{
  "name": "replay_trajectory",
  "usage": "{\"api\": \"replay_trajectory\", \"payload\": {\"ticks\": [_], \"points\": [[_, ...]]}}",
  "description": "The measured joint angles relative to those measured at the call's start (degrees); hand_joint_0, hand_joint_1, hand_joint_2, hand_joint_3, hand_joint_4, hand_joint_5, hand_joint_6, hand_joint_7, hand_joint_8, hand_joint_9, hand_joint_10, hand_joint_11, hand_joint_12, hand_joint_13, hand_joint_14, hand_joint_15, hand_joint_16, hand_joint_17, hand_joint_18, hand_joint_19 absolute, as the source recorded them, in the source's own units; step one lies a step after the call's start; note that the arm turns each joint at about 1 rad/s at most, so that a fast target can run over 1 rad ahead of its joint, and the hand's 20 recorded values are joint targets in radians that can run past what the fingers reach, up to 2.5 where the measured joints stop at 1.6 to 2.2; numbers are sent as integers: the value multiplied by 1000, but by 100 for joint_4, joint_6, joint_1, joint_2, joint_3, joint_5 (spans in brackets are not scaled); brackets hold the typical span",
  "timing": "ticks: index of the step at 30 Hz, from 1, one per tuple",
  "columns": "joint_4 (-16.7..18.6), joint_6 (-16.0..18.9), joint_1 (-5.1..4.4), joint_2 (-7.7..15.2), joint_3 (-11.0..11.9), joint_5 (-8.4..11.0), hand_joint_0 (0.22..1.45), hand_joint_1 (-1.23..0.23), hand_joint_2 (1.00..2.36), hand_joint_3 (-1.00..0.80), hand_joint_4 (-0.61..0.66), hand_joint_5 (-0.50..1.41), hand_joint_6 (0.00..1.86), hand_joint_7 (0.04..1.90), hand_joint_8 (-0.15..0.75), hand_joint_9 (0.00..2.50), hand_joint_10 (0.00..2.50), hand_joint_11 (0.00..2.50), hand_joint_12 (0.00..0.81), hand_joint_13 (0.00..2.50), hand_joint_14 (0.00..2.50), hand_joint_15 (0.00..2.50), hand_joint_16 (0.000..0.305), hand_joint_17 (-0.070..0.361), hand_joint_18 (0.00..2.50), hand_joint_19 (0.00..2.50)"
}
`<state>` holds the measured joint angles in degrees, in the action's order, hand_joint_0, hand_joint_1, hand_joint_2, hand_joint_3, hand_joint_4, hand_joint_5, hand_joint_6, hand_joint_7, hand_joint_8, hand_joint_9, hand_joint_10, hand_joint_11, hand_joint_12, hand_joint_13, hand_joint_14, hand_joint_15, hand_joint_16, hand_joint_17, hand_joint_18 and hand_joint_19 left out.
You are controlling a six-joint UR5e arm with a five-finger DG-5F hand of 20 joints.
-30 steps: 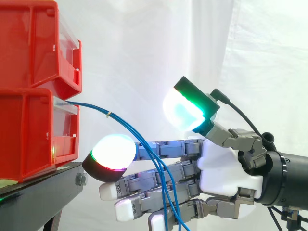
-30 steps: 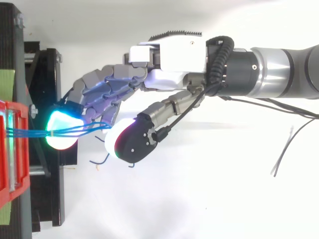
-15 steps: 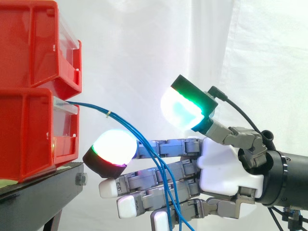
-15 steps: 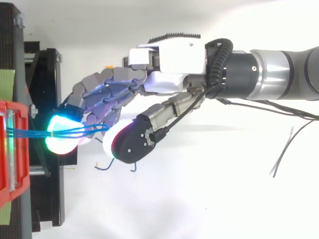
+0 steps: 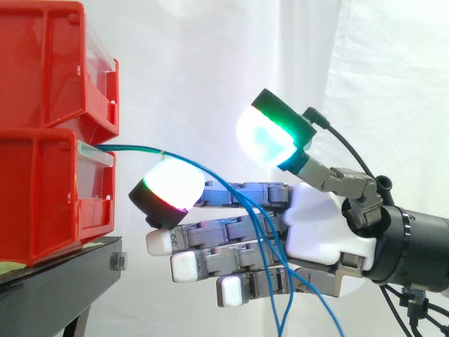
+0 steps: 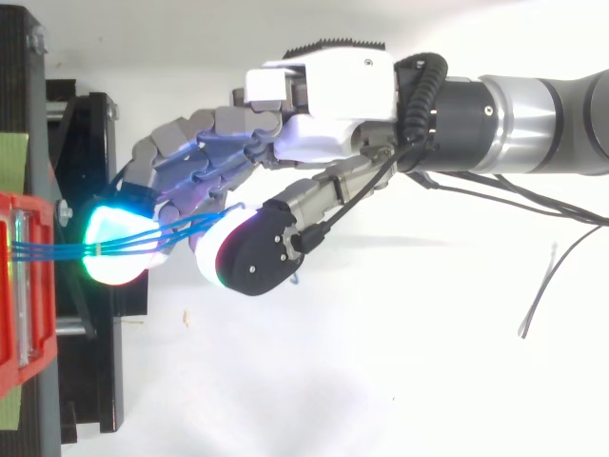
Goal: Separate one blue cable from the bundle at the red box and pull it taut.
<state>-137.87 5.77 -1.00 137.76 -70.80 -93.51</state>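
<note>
Hand (image 5: 323,225) partly behind blue cables (image 6: 57,250) from red box (image 5: 42,189)

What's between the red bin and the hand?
Just the blue cables spanning the gap from the bin to the hand; clearest in the side view.

A white curtain (image 5: 210,70) hangs behind the hand (image 5: 323,225). Ahead of the hand and higher than it sits the upper bin (image 5: 42,63), red, with a clear strip (image 5: 104,56) along its front lip. Ahead of the hand and lower, a black stand (image 5: 56,288) juts toward it, with a bolt (image 5: 118,262) on the corner nearest the hand. From above, pale green patches (image 6: 11,152) lie on the stand on the side away from the hand, and a white surface (image 6: 381,381) spreads beneath and beside the hand.
</note>
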Motion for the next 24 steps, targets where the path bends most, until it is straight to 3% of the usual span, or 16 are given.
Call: {"api": "replay_trajectory", "payload": {"ticks": [13,24], "points": [[14,-97,12,13,10,-38,603,-617,1007,-417,334,-174,503,953,367,557,11,389,409,658,12,398,54,121,759,624],[-63,-177,5,210,128,-25,603,-615,1007,-418,324,-167,503,999,368,569,9,405,410,667,12,397,54,121,766,632]]}}
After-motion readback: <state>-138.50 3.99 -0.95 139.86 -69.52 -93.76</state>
